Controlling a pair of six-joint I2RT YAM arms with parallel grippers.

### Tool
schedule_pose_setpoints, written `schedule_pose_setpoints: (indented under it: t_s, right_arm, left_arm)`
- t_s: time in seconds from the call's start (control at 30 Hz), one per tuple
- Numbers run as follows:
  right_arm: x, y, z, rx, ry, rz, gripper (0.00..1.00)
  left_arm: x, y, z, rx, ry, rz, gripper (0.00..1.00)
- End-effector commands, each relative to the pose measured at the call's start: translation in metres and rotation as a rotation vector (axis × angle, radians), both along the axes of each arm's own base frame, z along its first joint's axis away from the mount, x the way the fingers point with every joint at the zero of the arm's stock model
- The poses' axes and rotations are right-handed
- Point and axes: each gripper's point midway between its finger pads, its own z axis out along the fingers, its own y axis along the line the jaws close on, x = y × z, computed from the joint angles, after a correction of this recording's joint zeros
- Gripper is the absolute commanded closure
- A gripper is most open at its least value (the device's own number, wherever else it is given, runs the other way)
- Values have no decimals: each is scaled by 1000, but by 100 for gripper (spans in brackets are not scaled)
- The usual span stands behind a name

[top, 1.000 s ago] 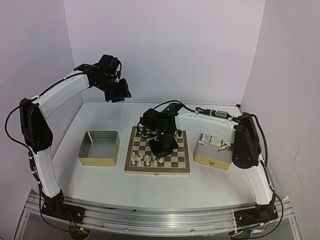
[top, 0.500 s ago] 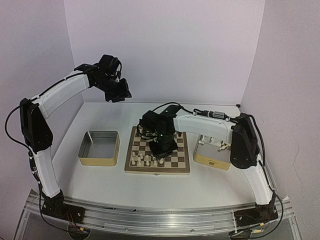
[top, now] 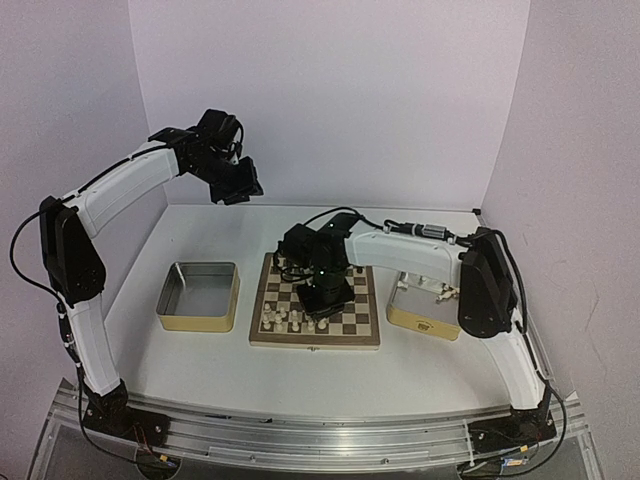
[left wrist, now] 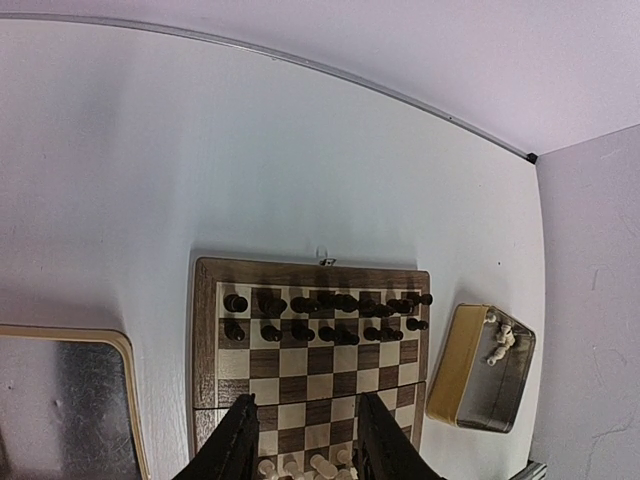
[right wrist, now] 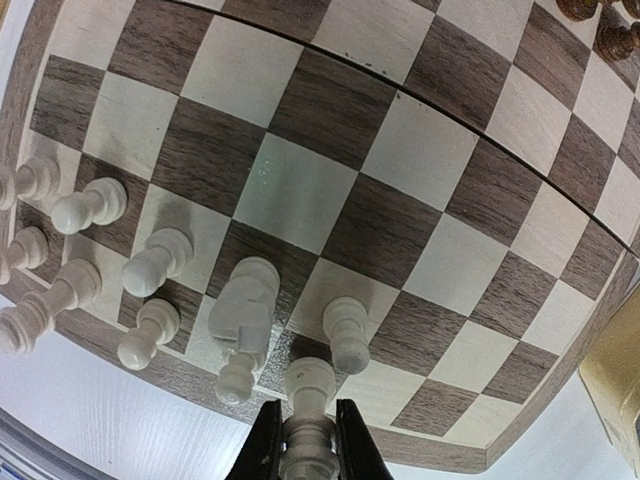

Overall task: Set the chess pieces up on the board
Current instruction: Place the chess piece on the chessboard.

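From above, the board lies in the middle of the worktop, with a metal tin on its left and another on its right. Cream-white chess pieces stand in the rows along its lower edge. The left arm is raised in the upper left of the frame, its left end effector well apart from the board. The right arm reaches in from the right, and its right end effector is low over the board's centre; from here I cannot tell how its fingers stand.

The left wrist camera looks down from high up. The left end effector's fingers stand partly apart, in the air. Below them, dark figures fill two rows at the board's upper side, and a few cream pieces lie in the tin at the right.

In the right wrist view, at bottom centre, the right end effector is narrowed onto one cream piece, held upright at a square by the board's edge. More cream pieces stand to its left.
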Motion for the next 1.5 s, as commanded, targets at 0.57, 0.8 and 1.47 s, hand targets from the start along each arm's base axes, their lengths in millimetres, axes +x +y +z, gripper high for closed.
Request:
schedule_pose_setpoints:
  t_s: [0.57,0.8,1.47]
  right_arm:
    - [-7,-3,-8,-16,19,7,91]
    - [-7,-3,-6,-12,16,5,84]
    - [3,7,16,28,-42,8,71]
  left_arm:
    - [-2,1,21,-32,-41,4,67]
    - [-4,1,23,-39,-43,4,67]
    - [-6,-1,27,-65,-53,-5,67]
